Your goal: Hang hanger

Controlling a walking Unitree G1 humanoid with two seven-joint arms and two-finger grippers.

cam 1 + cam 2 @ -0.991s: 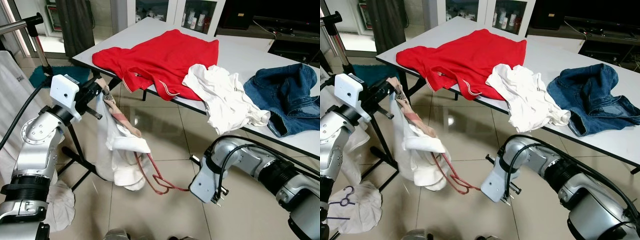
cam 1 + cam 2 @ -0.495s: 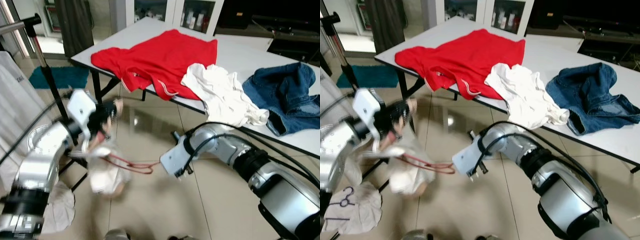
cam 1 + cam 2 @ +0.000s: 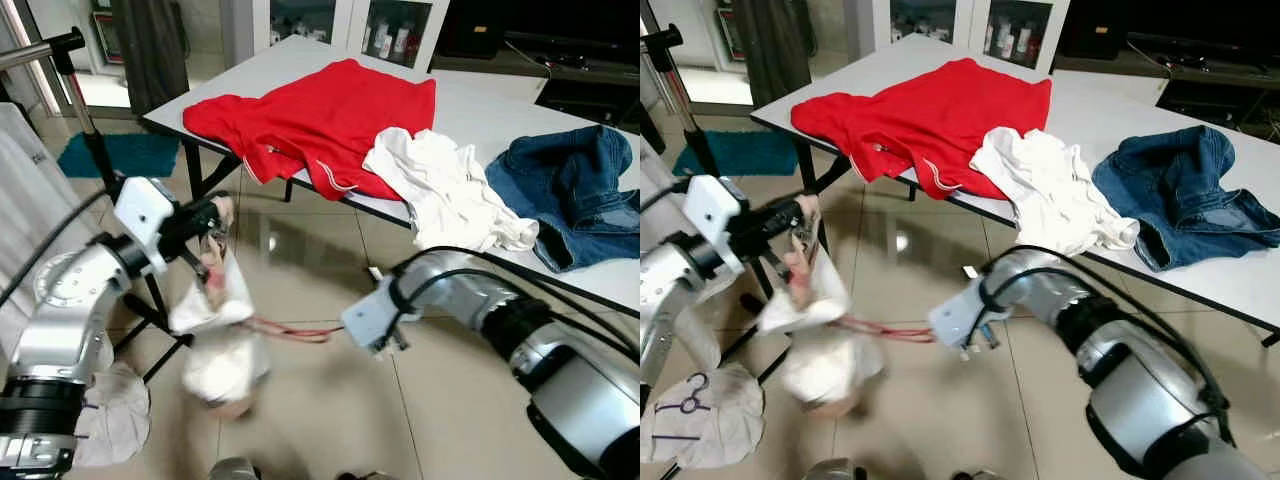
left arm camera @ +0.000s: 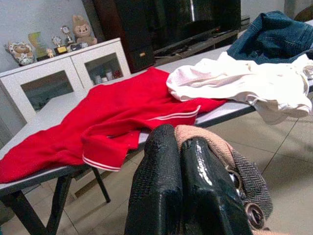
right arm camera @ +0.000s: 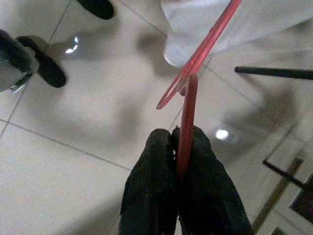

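"Two grippers were both busy, weren't they?"

"Yes. The left gripper (image 4: 183, 196) was pinched tight on the tan herringbone collar of a crumpled white cloth garment (image 3: 222, 335), holding it up beside the black-legged clothes rack (image 3: 150, 300). The right gripper (image 5: 178, 161) was clamped on the thin red plastic hanger (image 3: 290, 330), which ran level from the garment out away from the rack, above the tiled floor (image 3: 330, 420)."

"Why hold it that way?"

"Probably to keep the hanger inside the garment while carrying both toward the rack; nothing hung on it yet."

"Did the wrist cameras add anything?"

"The right wrist view showed the fingers (image 5: 151, 176) pressed flat against the hanger's red bar, which the blurred head views couldn't. The left wrist view looked past the gripper's fingers to the white table (image 4: 63, 112) with its red shirt (image 4: 112, 117)."
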